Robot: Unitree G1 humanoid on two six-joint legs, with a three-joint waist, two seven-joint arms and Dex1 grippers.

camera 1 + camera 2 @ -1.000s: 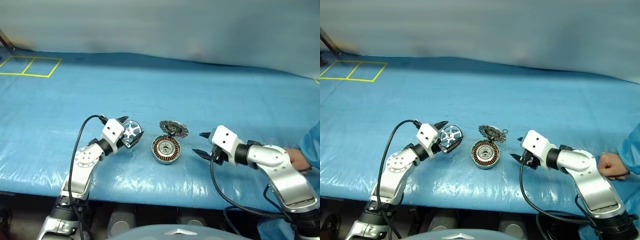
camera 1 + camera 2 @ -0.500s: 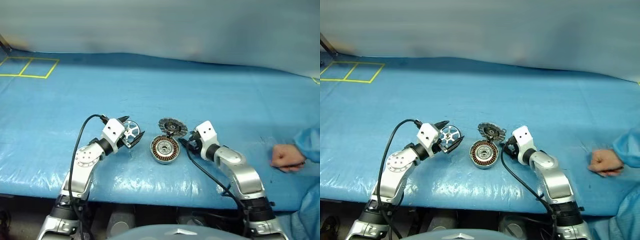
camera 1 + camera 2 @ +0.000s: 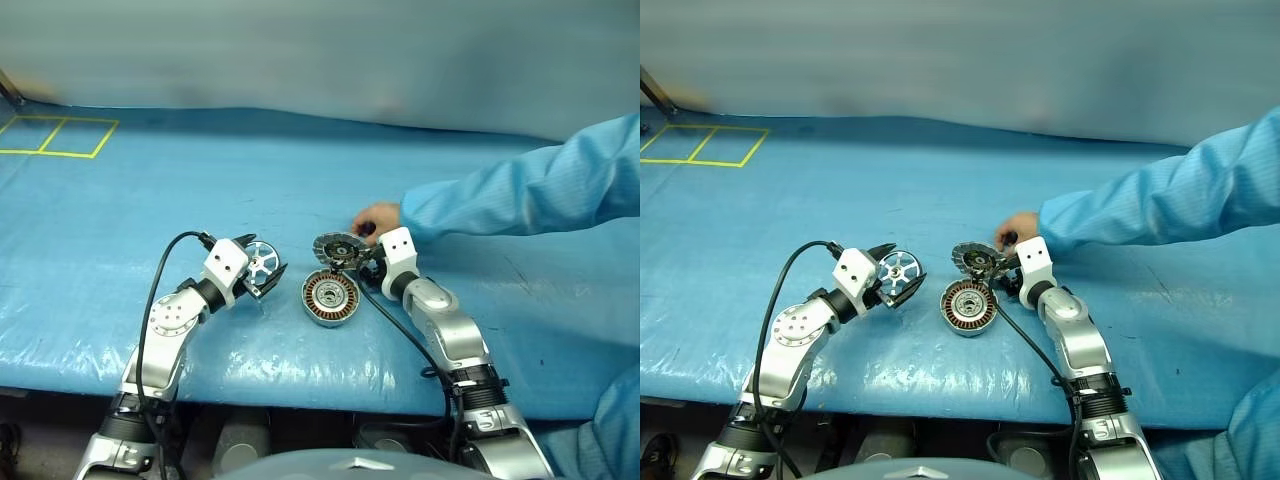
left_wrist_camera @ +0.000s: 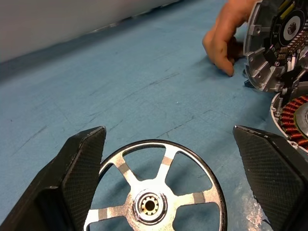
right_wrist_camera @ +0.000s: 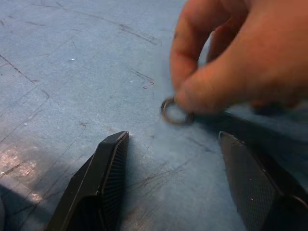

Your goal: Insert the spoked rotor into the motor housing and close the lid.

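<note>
Left claw (image 3: 268, 276) grips the spoked rotor (image 3: 262, 264) across wide-set jaws. Just right of it the motor housing (image 3: 330, 298) lies on the blue table (image 3: 200, 180), lid (image 3: 337, 248) propped up behind. Right claw (image 5: 168, 159) is open and empty beside the lid; a person's hand (image 5: 231, 62) pinches a small ring (image 5: 172, 111) just ahead of it. Risk: closing the claw could nip the fingers, or a nudge could drop the lid before the rotor goes in.

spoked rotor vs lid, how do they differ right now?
The spoked rotor is a shiny open wheel with thin spokes; the lid is a grey finned disc with a dark hub. The rotor sits between the left tool's fingers, off the motor housing; the lid stands tilted open at the housing's far edge. Both are round.
</note>
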